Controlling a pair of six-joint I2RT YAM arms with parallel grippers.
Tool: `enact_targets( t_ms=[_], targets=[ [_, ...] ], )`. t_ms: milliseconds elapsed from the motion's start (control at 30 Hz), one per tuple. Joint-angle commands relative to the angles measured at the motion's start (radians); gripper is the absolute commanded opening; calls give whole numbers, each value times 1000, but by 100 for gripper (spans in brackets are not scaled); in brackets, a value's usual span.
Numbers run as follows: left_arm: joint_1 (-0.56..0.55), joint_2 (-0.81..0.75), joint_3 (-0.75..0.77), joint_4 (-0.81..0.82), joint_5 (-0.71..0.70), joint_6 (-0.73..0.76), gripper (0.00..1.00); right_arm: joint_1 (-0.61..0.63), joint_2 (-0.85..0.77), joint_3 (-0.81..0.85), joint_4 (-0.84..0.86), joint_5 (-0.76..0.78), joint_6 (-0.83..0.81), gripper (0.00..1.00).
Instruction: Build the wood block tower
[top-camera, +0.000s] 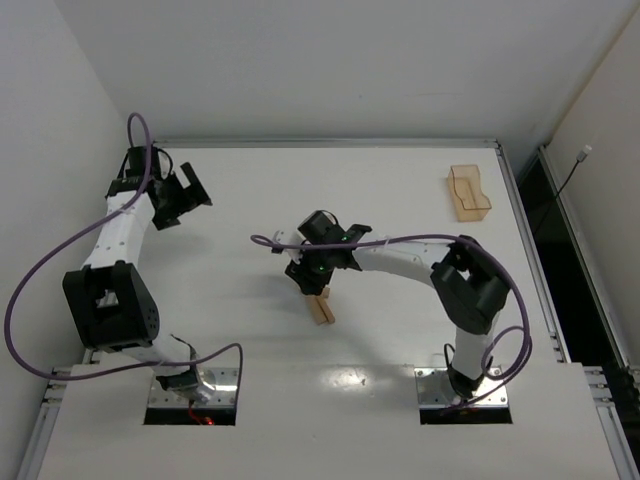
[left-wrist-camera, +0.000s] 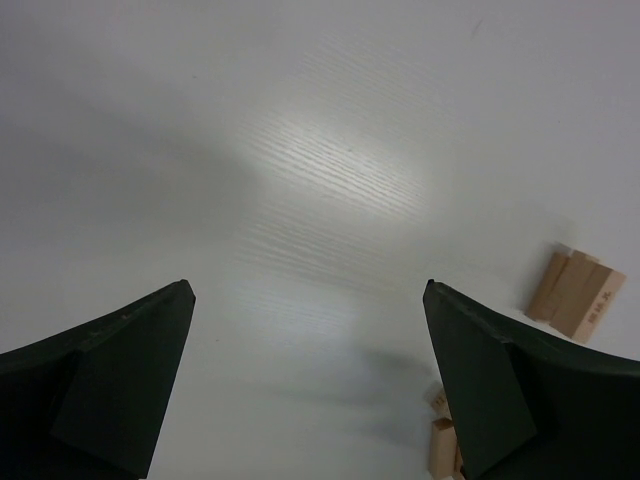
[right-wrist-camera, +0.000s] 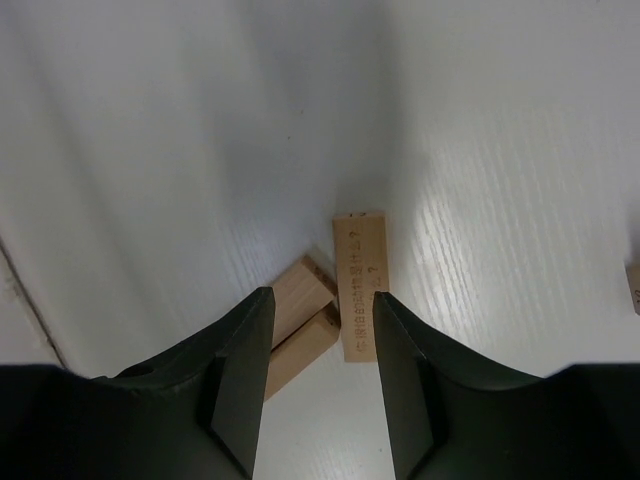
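Observation:
Several light tan wood blocks (top-camera: 321, 306) lie together on the white table in front of the right arm. In the right wrist view, two blocks (right-wrist-camera: 300, 318) lie side by side at a slant, and a printed block (right-wrist-camera: 358, 288) lies beside them. My right gripper (right-wrist-camera: 322, 297) hovers over them with its jaws apart; the printed block sits against the right finger's inner edge and is not clamped. It also shows in the top view (top-camera: 312, 283). My left gripper (top-camera: 185, 195) is open and empty at the far left (left-wrist-camera: 308, 285). More blocks (left-wrist-camera: 578, 290) show at its right.
A translucent orange-tan tray (top-camera: 468, 192) stands at the back right of the table (top-camera: 380, 190). Another block end (right-wrist-camera: 633, 275) peeks in at the right edge of the right wrist view. Small blocks (left-wrist-camera: 443, 445) lie partly hidden by the left gripper's right finger.

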Motion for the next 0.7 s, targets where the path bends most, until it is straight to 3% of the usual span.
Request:
enact_targets(
  t_ms=[0, 400, 667],
  targets=[
    [12, -12, 11, 51, 108, 11, 99, 8, 16, 56, 48, 37, 28, 41],
    [21, 30, 31, 51, 145, -7, 99, -3, 127, 105, 10, 86, -2, 41],
    [21, 39, 40, 51, 167, -7, 99, -3, 136, 94, -12, 126, -13, 46]
  ],
)
